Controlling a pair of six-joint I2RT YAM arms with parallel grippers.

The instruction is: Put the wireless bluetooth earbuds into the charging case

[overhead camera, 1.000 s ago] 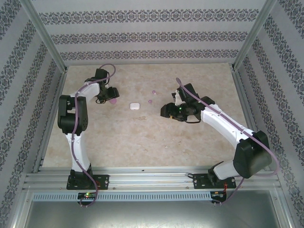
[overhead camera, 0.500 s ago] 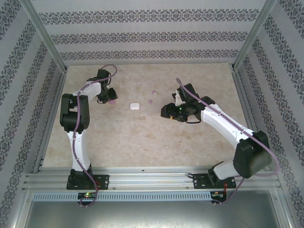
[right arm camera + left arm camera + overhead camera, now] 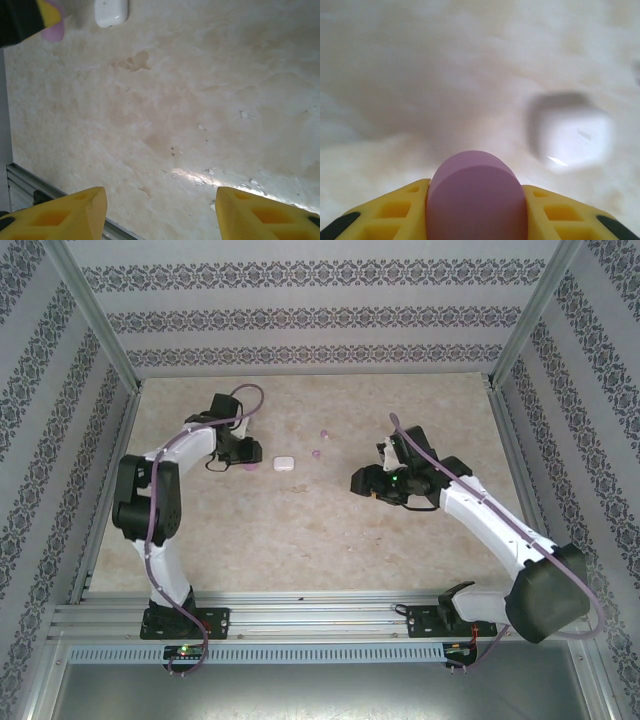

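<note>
The left jaws are clenched on a rounded pale purple piece (image 3: 476, 200) (by its size I judge it a charging case, not a bud). They hold it low over the desk (image 3: 300, 530), just beside the white case (image 3: 572, 132). The right jaws stand released and empty. The near purple earbud (image 3: 316, 453) and the far purple earbud (image 3: 323, 434) lie loose beyond the white case. The step in hand seems to be positioning the purple piece. Next, it needs opening and a bud must be fetched.

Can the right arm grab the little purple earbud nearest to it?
Probably yes. The right end effector is open and empty, and bare table lies between it and that purple earbud. The white charging case sits farther left, out of the way.
</note>
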